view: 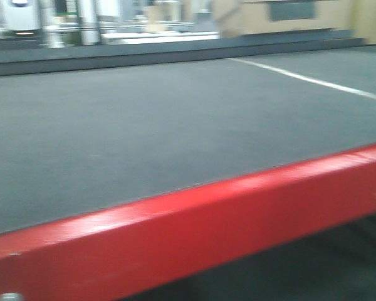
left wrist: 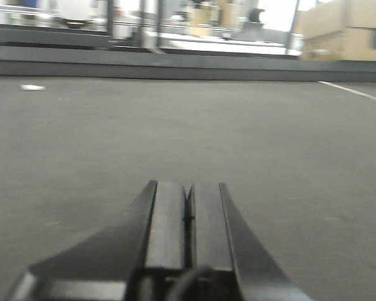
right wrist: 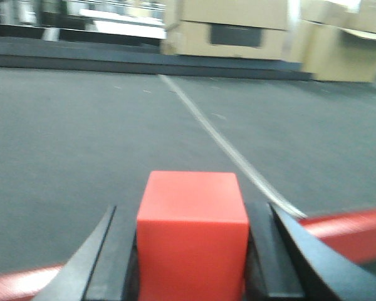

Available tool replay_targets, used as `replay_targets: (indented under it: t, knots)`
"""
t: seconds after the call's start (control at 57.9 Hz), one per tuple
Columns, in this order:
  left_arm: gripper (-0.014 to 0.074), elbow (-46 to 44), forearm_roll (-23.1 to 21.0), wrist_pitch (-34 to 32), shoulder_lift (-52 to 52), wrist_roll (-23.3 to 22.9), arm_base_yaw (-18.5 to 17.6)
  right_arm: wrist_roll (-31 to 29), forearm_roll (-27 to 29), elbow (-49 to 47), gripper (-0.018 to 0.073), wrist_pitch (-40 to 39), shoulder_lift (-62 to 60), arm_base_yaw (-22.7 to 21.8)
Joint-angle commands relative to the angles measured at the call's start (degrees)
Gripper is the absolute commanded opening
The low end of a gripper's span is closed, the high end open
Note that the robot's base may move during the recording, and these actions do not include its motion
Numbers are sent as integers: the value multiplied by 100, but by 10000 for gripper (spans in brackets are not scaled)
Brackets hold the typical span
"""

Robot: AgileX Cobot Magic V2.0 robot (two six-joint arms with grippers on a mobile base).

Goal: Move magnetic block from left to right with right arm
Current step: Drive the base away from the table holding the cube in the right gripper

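Right wrist view: the magnetic block sits between the 2 black fingers of the right gripper. Fingers spread to about the cube's width, each pressed to a side face, no gap showing. Top face and front face plain red, edges sharp.

Behind and below the block, the red table rim crosses the frame, so the gripper is near the table's front edge. The cube is held well above the surface. A white line runs away across the grey mat, just right of the block.

Left wrist view: left gripper with its 2 fingers pressed together, nothing between them, well above bare grey mat.

Front view: grey tabletop and rim only; neither arm nor block in frame. Picture blurred.

Judgement: grasp looks done; the step in hand is the carry to the right. Next move calls for a firm hold through the sideways travel, a level descent onto the mat well in from the rim, then parting the fingers cleanly.
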Motion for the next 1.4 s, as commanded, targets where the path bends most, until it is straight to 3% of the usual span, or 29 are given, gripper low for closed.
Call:
replay_targets:
  t: [0.0, 1.382]
  knots:
    - [-117, 48, -39, -515, -57, -21, -43, -37, -78, -163, 253, -489, 31, -33]
    - [-117, 48, -39, -515, -57, -21, -43, -37, -78, -163, 253, -489, 31, -33]
